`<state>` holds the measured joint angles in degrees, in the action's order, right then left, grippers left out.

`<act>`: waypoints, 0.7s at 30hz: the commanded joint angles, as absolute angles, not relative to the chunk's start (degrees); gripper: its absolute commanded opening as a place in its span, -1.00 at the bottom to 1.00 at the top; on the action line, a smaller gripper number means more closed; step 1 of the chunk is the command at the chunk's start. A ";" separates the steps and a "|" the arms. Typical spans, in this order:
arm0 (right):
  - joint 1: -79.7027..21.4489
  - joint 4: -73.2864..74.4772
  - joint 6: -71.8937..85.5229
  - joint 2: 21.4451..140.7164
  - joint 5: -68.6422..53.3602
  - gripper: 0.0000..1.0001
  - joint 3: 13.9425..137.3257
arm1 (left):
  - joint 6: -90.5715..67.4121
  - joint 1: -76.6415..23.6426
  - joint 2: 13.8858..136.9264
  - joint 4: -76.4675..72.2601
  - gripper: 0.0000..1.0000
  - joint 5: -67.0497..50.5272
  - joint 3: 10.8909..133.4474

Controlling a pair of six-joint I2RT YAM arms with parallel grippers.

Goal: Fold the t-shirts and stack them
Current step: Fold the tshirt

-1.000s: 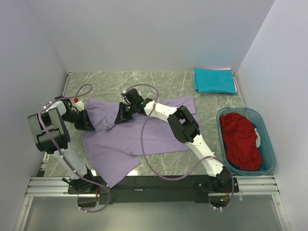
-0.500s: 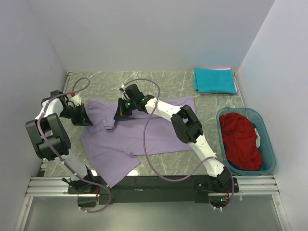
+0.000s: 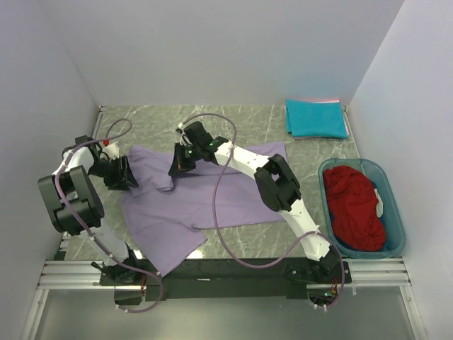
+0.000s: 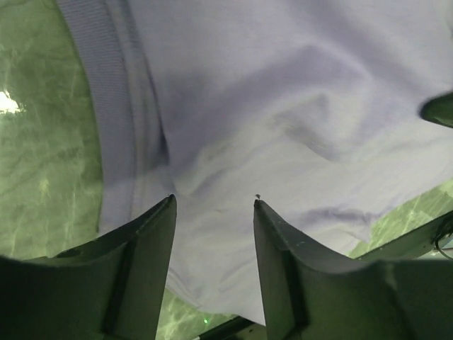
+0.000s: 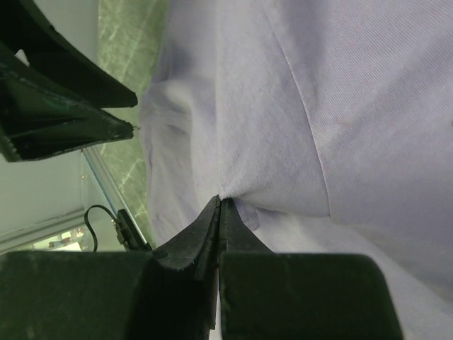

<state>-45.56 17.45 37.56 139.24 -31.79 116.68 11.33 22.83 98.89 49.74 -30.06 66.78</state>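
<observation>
The right gripper (image 5: 219, 202) is pinched tight on a small ridge of the purple shirt (image 3: 205, 198), and the cloth puckers toward its tips. The left gripper (image 4: 214, 202) has its jaws apart, low over the shirt's left side just beside a ribbed band. It holds nothing; cloth shows in the gap. The shirt lies spread over the middle of the counter (image 3: 163, 120), rumpled, with its near-left corner running toward the front edge.

From where I stand, only one side is held, so a pull now would likely drag the shirt askew. I'd want the left gripper to come down and close on a matching bit of edge, taking one layer if that's the plan, before either arm moves. Then both should lift together, only enough to clear the counter, keeping the edge between them taut so the fold lands square.

The teal shirt (image 3: 316, 118) lies folded at the far right. The red shirt (image 3: 354, 205) is heaped in the bin (image 3: 396, 219), well apart from both grippers.
</observation>
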 commanded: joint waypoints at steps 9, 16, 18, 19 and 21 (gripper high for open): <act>-45.79 18.46 35.77 139.48 -30.94 -1.00 118.83 | 10.20 22.76 103.88 44.74 -0.03 -31.73 66.09; -45.53 19.69 34.98 139.92 -30.94 -1.00 120.32 | 10.46 22.59 103.45 48.16 -0.71 -33.39 67.14; -45.53 19.95 34.81 139.66 -30.68 -1.00 120.50 | 10.46 22.67 101.70 49.39 -0.94 -33.22 67.76; -45.53 20.04 34.63 139.66 -30.67 -1.00 120.50 | 10.37 22.68 100.99 50.35 -0.99 -33.22 67.85; -45.53 20.48 34.37 139.48 -30.59 -1.00 120.85 | 10.55 22.68 99.15 51.76 -0.99 -33.14 68.29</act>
